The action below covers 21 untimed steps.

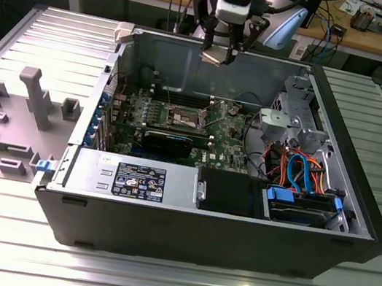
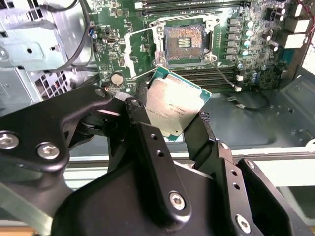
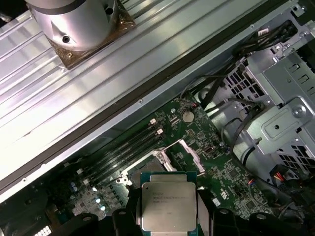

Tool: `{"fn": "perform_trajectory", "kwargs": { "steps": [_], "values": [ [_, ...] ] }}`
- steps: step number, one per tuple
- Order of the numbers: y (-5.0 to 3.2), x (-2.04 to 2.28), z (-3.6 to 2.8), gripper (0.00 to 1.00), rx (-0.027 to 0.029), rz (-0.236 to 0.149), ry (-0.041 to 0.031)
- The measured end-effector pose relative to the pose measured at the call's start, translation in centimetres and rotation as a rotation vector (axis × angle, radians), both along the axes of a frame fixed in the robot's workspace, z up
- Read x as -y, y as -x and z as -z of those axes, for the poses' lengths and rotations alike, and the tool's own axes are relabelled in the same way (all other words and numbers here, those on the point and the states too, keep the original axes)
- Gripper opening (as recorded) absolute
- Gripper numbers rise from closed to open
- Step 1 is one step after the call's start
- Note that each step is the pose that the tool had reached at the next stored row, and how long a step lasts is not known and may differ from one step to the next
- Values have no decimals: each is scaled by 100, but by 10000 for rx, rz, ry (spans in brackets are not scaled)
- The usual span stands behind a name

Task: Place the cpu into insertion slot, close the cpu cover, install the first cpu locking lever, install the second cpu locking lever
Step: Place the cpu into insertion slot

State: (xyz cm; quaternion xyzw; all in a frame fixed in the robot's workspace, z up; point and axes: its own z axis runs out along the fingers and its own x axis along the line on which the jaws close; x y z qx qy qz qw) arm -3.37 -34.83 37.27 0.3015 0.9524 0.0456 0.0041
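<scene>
My gripper (image 2: 170,120) is shut on the cpu (image 2: 173,104), a flat square chip with a dull silver top and a green rim, gripped by two opposite edges between the black fingers (image 2: 139,118). In the exterior view the gripper (image 1: 218,53) hangs above the open computer case, near its back wall and well above the green board (image 1: 215,129). The insertion slot (image 2: 184,43) lies bare, with its contact field showing. The cpu cover (image 2: 132,48) stands swung open beside it. In the first wrist view the cpu (image 3: 169,205) partly hides the slot (image 3: 165,158), and the cover (image 3: 191,151) is raised.
A grey metal drive cage (image 1: 295,121) and blue and orange cables (image 1: 304,170) fill the case on the exterior view's right. A black card (image 1: 169,143) lies in front of the slot. The grey case walls (image 1: 190,65) ring the board. Grey fixtures (image 1: 32,96) sit outside.
</scene>
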Motion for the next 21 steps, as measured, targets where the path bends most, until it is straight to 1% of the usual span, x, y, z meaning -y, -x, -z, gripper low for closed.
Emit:
{"fn": "perform_trajectory", "kwargs": {
  "steps": [5,8,10,11,12,13,15,17,21],
  "values": [
    [9,1,7,54,-1,121,-1],
    [10,1,19,54,-5,395,0],
    [9,1,36,54,-34,797,0],
    [10,1,40,54,-42,921,0],
    [10,1,43,54,-49,1056,0],
    [10,1,50,54,-53,1306,0],
    [9,1,55,54,-55,1627,1],
    [9,1,57,54,-55,1791,-1],
    [10,2,58,54,-55,1888,-3]
  ]
}}
